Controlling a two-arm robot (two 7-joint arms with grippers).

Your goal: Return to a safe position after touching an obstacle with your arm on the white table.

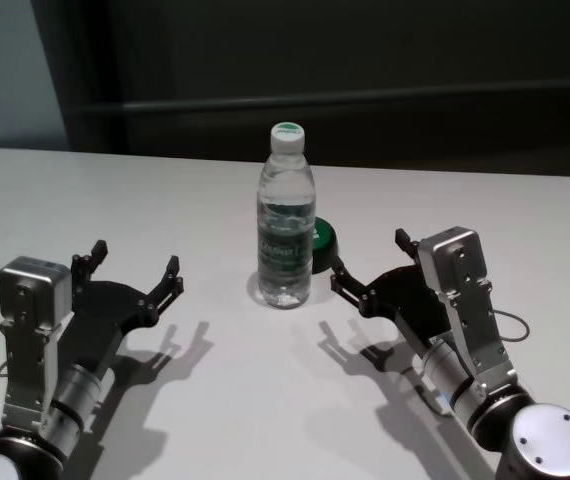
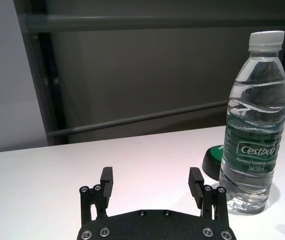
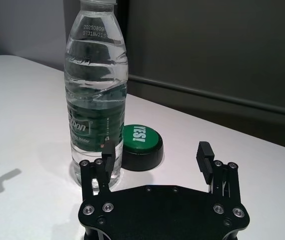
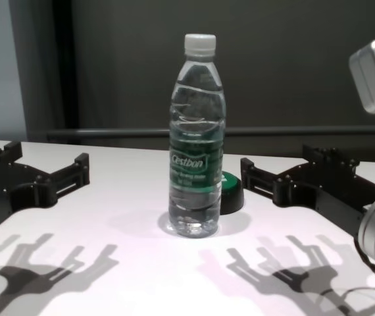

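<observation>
The obstacle, a tall clear water bottle with a white cap and a dark green "Cestbon" label, stands upright in the middle of the white table. My left gripper is open and empty, low over the table to the bottle's left and well apart from it. My right gripper is open and empty just right of the bottle, with one fingertip close to its base but not touching. The bottle also shows in the left wrist view, the right wrist view and the chest view.
A low black disc with a green top marked "YES!" sits right behind the bottle, on its right. A thin cable trails by the right forearm. A dark wall with a rail runs behind the table's far edge.
</observation>
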